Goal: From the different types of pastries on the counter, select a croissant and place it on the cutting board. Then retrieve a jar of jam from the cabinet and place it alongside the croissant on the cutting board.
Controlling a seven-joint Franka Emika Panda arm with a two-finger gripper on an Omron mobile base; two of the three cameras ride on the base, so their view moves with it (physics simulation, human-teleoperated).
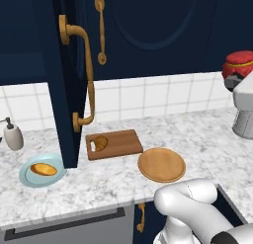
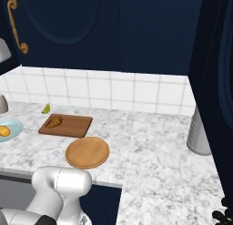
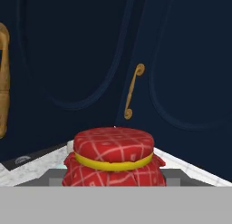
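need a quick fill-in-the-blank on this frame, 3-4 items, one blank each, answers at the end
1. The croissant lies on the ____ board.
2. The end effector holds a red jar of ____ with a yellow band.
3. The smooth orange-yellow bun sits on a light ____ plate.
4. The round tan wooden plate carries ____ food.

Missing words: cutting; jam; blue; no
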